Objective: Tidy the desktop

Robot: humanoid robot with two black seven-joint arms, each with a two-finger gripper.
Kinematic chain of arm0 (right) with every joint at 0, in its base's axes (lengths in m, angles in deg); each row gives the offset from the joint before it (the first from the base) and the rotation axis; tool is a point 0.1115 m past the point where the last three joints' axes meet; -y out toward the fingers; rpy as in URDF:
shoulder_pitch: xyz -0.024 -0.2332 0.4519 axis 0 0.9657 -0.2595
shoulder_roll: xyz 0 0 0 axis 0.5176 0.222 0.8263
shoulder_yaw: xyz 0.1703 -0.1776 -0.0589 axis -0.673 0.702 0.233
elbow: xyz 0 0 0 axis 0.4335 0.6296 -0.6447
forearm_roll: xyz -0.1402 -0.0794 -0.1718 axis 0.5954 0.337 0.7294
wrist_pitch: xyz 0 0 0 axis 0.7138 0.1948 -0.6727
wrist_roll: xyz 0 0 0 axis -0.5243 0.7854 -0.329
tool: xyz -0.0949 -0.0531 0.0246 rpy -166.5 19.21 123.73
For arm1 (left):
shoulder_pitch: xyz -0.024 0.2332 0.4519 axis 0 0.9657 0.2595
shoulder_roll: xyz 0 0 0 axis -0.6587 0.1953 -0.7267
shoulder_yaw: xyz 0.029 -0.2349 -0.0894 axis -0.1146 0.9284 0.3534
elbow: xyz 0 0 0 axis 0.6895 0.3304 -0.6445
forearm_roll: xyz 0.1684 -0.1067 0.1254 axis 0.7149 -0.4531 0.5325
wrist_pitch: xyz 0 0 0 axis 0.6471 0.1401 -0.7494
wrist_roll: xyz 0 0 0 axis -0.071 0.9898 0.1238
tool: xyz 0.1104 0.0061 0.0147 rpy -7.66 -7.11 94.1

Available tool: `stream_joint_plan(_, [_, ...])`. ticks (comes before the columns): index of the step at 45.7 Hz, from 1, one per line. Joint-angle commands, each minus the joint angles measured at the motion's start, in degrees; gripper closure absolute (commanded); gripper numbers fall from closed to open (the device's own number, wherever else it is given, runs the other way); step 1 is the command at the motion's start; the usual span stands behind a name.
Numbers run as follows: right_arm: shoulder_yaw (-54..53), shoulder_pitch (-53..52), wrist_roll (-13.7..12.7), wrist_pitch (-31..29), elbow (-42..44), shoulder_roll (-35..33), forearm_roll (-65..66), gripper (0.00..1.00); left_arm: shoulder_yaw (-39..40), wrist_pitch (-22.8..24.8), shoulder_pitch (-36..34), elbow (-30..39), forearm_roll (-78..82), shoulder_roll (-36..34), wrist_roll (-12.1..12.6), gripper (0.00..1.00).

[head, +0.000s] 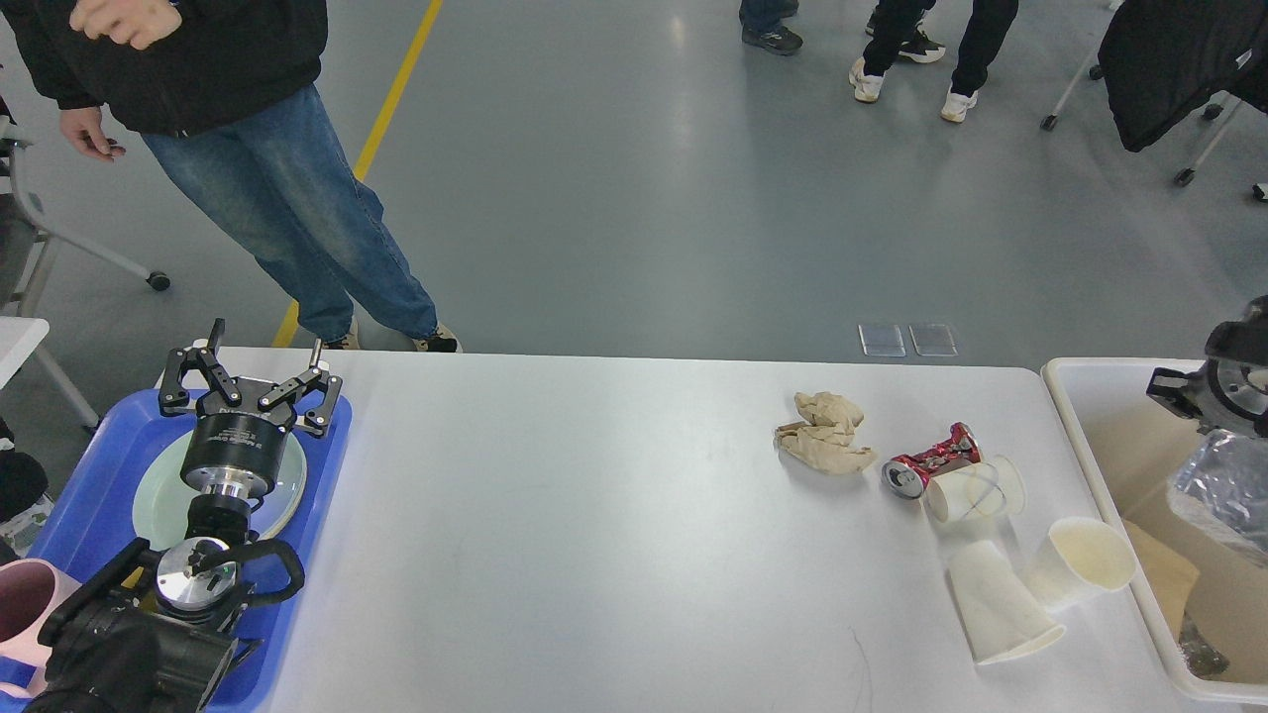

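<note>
The white desktop (594, 515) carries a crumpled brown paper wad (824, 434), a crushed red can (929, 461) and three white paper cups (1001, 602) lying on their sides at the right. My left gripper (253, 381) is open above the blue tray, holding nothing. Only part of my right gripper (1189, 401) shows at the right edge, over the cream bin (1065, 396). A clear plastic bag (1223, 490) hangs from it into the bin, and its fingertips are mostly hidden.
The blue tray (89, 495) at the left holds a pale plate (158, 495), with a pink mug (25, 604) at its near corner. A person in jeans (287, 218) stands at the table's far left edge. Brown cardboard lies in the bin.
</note>
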Motion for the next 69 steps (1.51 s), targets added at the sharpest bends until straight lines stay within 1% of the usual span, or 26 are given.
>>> stream_joint_plan(1, [-3.46,12.81,-0.19,7.6,10.6,0.56,-0.11,1.0,0.0,-0.02,-0.02,0.02,-0.09,0.0,0.0,0.04])
stream_joint_plan(6, [-6.7,21.6,-0.1,13.23,19.13,3.02,-0.11,1.0,0.0,-0.02,0.06,-0.07,-0.01,0.0,0.0,0.04])
stream_joint_plan(12, [-10.66,30.83,-0.19,17.8,27.92,5.66,-0.11,1.0,0.0,-0.02,-0.02,-0.07,-0.09,0.0,0.0,0.04])
stream_joint_plan(18, [-11.81,37.69,-0.19,22.9,34.34,8.47,-0.19,1.0,0.0,-0.02,-0.02,-0.07,-0.01,0.0,0.0,0.04])
stream_joint_plan(22, [-11.72,40.42,-0.19,24.84,36.98,9.44,-0.19,1.0,0.0,-0.02,-0.02,-0.07,-0.01,0.09,-0.09,0.04])
stream_joint_plan(29, [-12.16,42.71,-0.19,25.37,38.83,9.88,-0.19,1.0,0.0,-0.02,-0.02,0.02,-0.09,0.0,-0.09,0.04])
stream_joint_plan(39, [-17.08,45.96,0.08,25.45,38.92,9.97,-0.19,1.0,0.0,-0.02,-0.02,-0.07,-0.01,0.0,-0.09,0.04])
stream_joint_plan(57, [-17.26,46.14,0.08,25.45,38.92,10.41,-0.19,1.0,0.0,-0.02,-0.02,-0.07,-0.1,0.0,-0.09,0.04])
stream_joint_plan(58, [-17.26,46.14,0.08,25.54,38.92,10.41,-0.19,0.88,0.0,-0.02,-0.02,-0.07,-0.1,0.0,-0.09,0.04])
stream_joint_plan(61, [-17.26,46.05,0.08,26.94,38.92,10.41,-0.19,0.47,0.0,-0.02,-0.02,-0.07,-0.01,0.0,-0.09,0.04])
stream_joint_plan(62, [-17.26,46.05,0.08,27.99,38.92,10.41,-0.19,0.35,0.0,-0.02,-0.02,-0.07,-0.01,0.0,-0.09,0.04])
stream_joint_plan(63, [-17.26,46.14,0.08,30.87,38.92,10.41,-0.19,0.2,0.0,-0.02,-0.02,0.02,-0.01,0.0,-0.09,0.04])
stream_joint_plan(67, [-17.26,46.14,0.08,33.62,38.74,10.41,-0.19,0.06,0.0,-0.02,-0.02,0.02,-0.01,0.0,-0.09,0.04])
stream_joint_plan(69, [-17.26,46.05,0.08,33.8,38.66,10.49,-0.11,0.01,0.0,-0.02,-0.02,-0.07,-0.1,0.0,-0.09,0.04])
